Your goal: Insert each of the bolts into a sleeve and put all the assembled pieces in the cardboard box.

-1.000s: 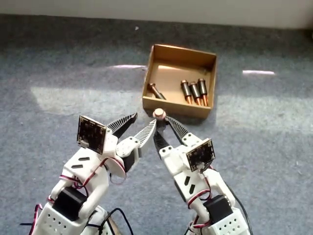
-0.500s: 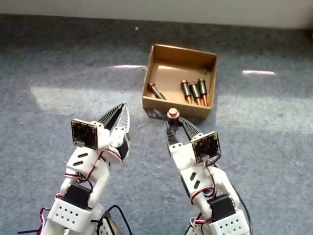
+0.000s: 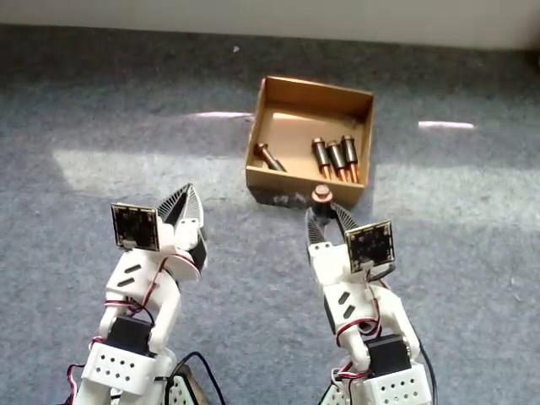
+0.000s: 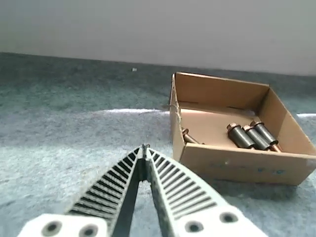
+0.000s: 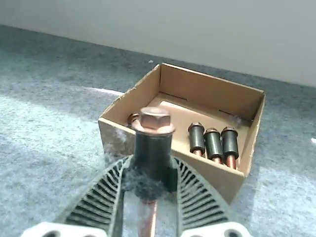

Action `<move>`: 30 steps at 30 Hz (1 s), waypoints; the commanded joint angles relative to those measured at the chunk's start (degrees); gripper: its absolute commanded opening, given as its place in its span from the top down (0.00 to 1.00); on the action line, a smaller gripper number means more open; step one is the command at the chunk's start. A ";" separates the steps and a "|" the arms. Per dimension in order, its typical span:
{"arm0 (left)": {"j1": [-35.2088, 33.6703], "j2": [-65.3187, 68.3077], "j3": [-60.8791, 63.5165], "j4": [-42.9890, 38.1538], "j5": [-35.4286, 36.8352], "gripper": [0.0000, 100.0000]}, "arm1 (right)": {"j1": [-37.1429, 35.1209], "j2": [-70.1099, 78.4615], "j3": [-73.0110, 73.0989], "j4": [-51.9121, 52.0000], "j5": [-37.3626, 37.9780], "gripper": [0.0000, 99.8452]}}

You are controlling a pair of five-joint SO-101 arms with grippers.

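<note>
My right gripper [image 3: 322, 211] [image 5: 150, 173] is shut on an assembled piece [image 5: 153, 148], a copper bolt inside a dark sleeve, held upright just in front of the cardboard box [image 3: 363, 114]. Its bolt head [image 3: 321, 195] sits by the box's near wall. In the box lie three assembled pieces [image 3: 336, 158] [image 5: 213, 143] side by side and one more [image 3: 268, 157] at the left. My left gripper [image 3: 187, 201] [image 4: 144, 150] is shut and holds nothing, over the carpet to the left of the box [image 4: 232, 163].
Grey carpet [image 3: 126, 126] covers the whole surface, with open room left and right of the box. A pale wall [image 4: 148, 24] runs behind the box.
The left gripper shut and drew back to the left. The right gripper carried the assembled piece to the right along the box's near wall.
</note>
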 commanded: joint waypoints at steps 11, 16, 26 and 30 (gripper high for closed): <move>-0.57 -0.66 1.89 10.90 -0.26 0.98 | 7.78 -0.84 -12.62 21.14 0.53 0.99; -0.66 -0.66 1.89 10.99 -0.26 0.98 | 7.78 -0.75 -15.69 21.76 4.04 0.99; -0.66 -0.48 1.89 10.99 -0.26 0.98 | 7.78 22.02 -32.22 21.32 4.04 0.99; -0.66 -0.40 1.89 10.99 -0.26 0.98 | 7.78 34.24 -41.71 20.79 4.04 0.99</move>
